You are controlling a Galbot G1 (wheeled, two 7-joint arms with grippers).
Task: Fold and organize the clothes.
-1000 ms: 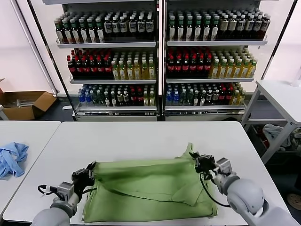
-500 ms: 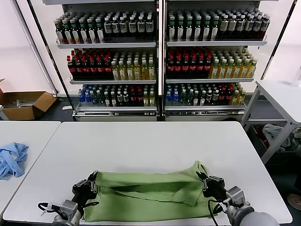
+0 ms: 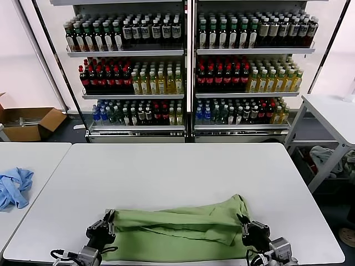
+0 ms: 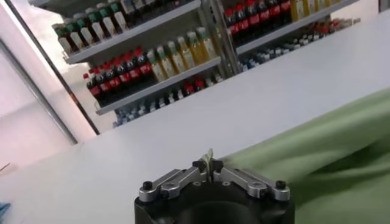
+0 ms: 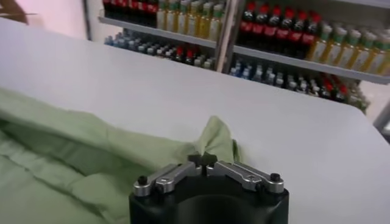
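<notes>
The light green shirt (image 3: pixel 177 233) lies folded into a long, low band along the near edge of the white table (image 3: pixel 177 172). My left gripper (image 3: pixel 105 226) sits at the band's left end, starting to open on a thin edge of the shirt (image 4: pixel 323 152), which sticks up between the fingertips of that gripper (image 4: pixel 209 165). At the right end my right gripper (image 3: pixel 244 224) is starting to let go of a raised corner of the shirt (image 5: pixel 73 152); the tips of that gripper (image 5: pixel 203 161) are slightly apart at the cloth. Collar, buttons and patch are hidden.
A light blue garment (image 3: pixel 14 187) lies crumpled on a separate table at the left. Shelves of bottles (image 3: pixel 188 72) stand behind the table. A cardboard box (image 3: pixel 30 123) sits on the floor far left, and another white table (image 3: pixel 333 116) stands at the right.
Both grippers have come toward the table's near edge and lower, drawing the shirt's far edge with them. The shirt now lies as a narrower band.
</notes>
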